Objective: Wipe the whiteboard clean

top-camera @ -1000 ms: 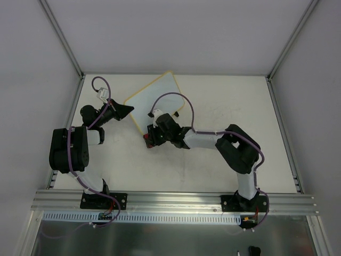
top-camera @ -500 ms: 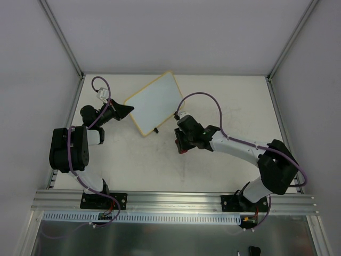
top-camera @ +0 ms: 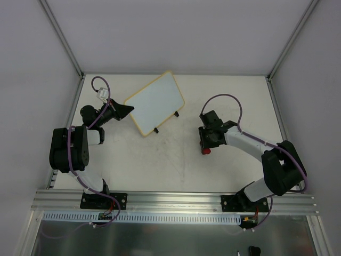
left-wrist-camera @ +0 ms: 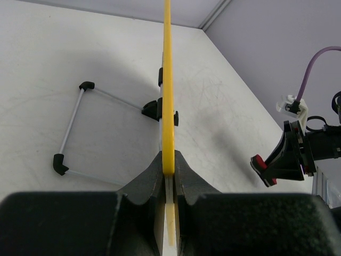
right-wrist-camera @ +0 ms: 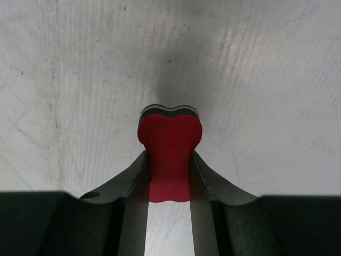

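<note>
The whiteboard, white with a pale-yellow frame and two small black feet, stands tilted at the back centre of the table; its face shows no marks. My left gripper is shut on its left edge; the left wrist view shows the yellow frame edge-on between the jaws, at my left gripper. My right gripper is shut on the red eraser, to the right of the board and apart from it. In the right wrist view the eraser is squeezed between the fingers, at my right gripper, just above the table.
The board's wire stand with black corner pieces lies on the table behind the board. Grey walls enclose the table on three sides. An aluminium rail runs along the near edge.
My right arm has carried the red eraser away from the board, to the right. The whole board now shows. The left arm has not moved.
</note>
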`<state>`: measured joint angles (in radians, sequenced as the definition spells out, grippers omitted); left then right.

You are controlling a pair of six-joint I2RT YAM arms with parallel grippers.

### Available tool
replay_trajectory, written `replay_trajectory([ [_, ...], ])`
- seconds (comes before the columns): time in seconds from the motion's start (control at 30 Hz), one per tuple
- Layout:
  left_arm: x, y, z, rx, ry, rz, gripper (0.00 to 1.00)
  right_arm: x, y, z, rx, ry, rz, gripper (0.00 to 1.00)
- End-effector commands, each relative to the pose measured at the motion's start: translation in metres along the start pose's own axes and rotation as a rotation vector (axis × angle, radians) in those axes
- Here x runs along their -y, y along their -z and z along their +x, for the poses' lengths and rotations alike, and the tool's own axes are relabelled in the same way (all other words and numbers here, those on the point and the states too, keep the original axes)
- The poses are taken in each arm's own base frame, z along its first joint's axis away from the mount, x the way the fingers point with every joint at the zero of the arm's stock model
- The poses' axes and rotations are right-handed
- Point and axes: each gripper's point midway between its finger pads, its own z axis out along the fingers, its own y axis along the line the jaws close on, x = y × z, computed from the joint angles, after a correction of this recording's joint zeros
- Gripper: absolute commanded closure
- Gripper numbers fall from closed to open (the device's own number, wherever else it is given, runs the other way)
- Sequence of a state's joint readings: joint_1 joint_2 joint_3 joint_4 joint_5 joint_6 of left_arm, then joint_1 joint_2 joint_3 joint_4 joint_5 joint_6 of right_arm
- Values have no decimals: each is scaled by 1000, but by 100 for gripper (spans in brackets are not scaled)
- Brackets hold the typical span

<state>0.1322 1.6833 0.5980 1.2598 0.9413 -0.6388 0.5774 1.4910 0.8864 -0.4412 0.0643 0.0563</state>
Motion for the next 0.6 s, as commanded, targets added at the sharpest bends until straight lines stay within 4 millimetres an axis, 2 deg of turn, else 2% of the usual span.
replay_trajectory([
  [0.0,11,-1,-8,12,-76,59,93,4,1,0,-34,40,20,65],
  [0.23,9,1,-9,17,-76,52,87,6,-1,1,-48,51,36,55],
  [0.3,9,1,-9,19,-76,51,83,6,-2,2,-58,51,36,34],
  [0.33,9,1,-9,19,-73,51,76,5,-1,2,-59,69,29,30],
  [0.37,10,1,-9,19,-72,53,71,6,-1,2,-59,76,27,17],
  [0.47,11,1,-10,24,-77,61,59,7,2,0,-45,78,31,16],
  [0.57,12,2,-11,29,-79,62,54,6,5,-5,-29,83,28,16],
])
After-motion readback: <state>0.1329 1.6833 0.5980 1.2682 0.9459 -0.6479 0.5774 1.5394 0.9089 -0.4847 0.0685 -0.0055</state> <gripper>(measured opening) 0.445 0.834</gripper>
